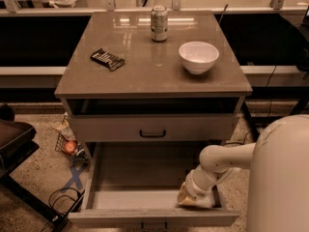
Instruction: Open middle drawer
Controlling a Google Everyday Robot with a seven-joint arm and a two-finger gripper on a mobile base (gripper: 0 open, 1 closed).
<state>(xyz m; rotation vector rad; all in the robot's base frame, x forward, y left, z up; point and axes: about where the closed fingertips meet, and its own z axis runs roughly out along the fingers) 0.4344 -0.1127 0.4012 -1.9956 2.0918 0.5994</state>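
The middle drawer (145, 199) is pulled far out below the cabinet's upper drawer (152, 128), and its grey floor is showing. Its front panel (153, 217) with a small dark handle lies at the bottom edge of the view. My gripper (192, 200) reaches down into the drawer's front right corner, at the end of my white arm (219, 161). Its fingers look yellowish. My wrist leaves the gripper's tip in view. The lowest drawer is hidden under the open one.
On the cabinet top (145, 66) stand a soda can (159, 23), a white bowl (198, 57) and a dark snack bar (107, 59). My white body (282, 178) fills the lower right. A wire basket with fruit (70, 147), cables and a dark stand (19, 144) lie on the floor at left.
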